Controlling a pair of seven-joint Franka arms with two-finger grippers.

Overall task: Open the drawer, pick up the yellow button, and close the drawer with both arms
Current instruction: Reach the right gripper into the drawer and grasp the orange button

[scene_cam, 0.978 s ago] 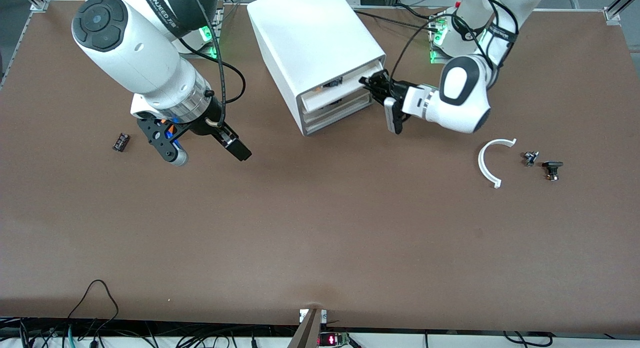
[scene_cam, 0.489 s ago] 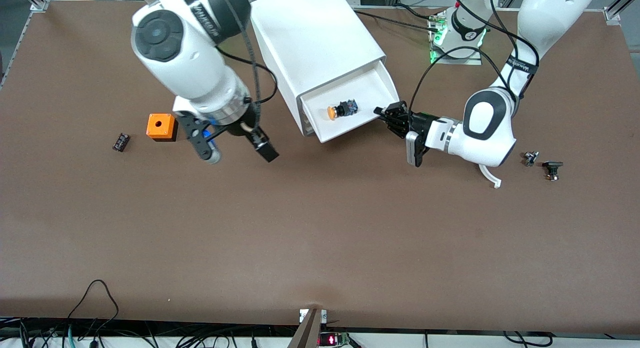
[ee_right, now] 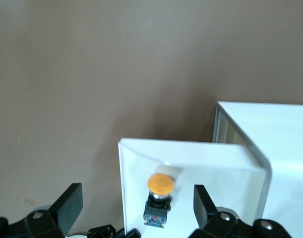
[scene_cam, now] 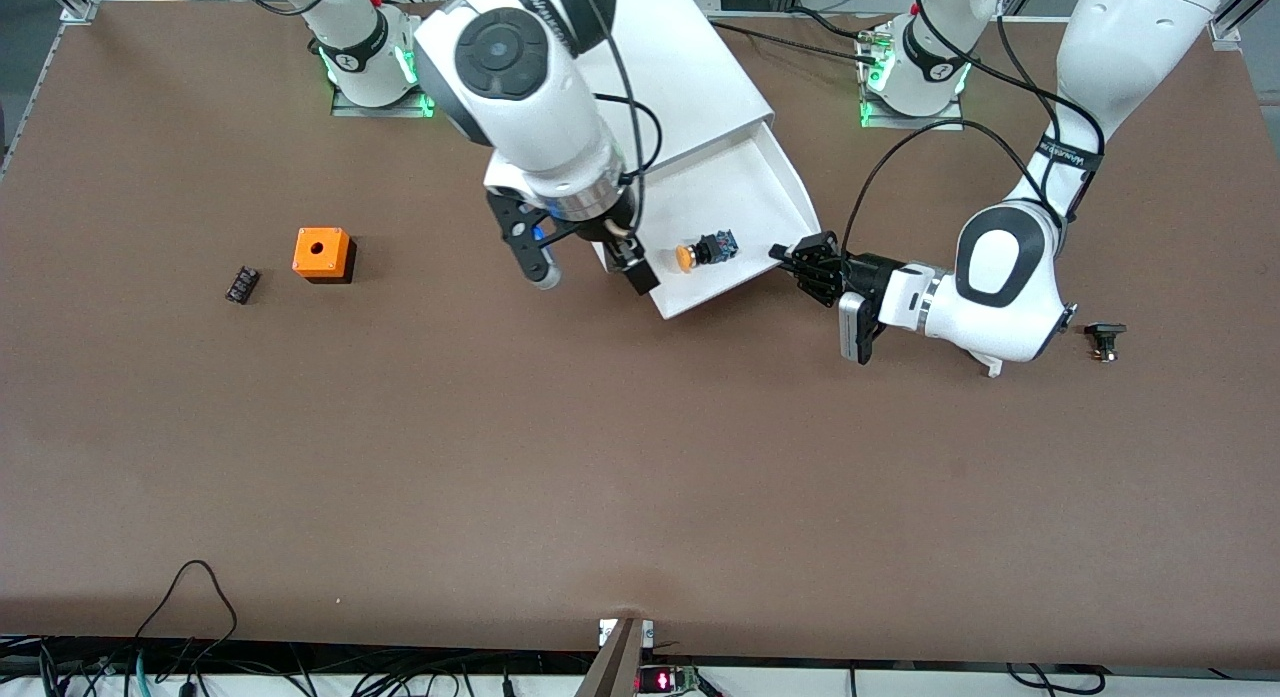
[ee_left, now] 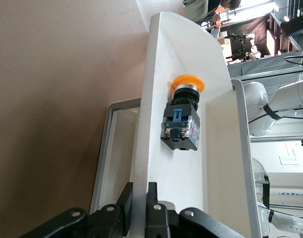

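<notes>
The left gripper (scene_cam: 800,264) is clamped on the front edge of the drawer (scene_cam: 745,192), at the corner toward the left arm's end; in the left wrist view its fingers (ee_left: 151,206) are seen closed on the drawer's front wall. The button (scene_cam: 705,250) lies on its side in the drawer, near that gripper and just beside the right gripper (scene_cam: 590,267), whose jaws are spread wide over the drawer's other front corner. The cabinet (scene_cam: 690,87) stands above the right gripper, partly hidden by the right arm. An orange cube (scene_cam: 322,254) and a small black part (scene_cam: 241,283) rest well apart from the right gripper, toward its end of the table. Lettering on both arms is seen but cannot be read. Since half a second ago, the drawer has been drawn further out and the right gripper has been brought from beside the cabinet to the drawer.
</notes>
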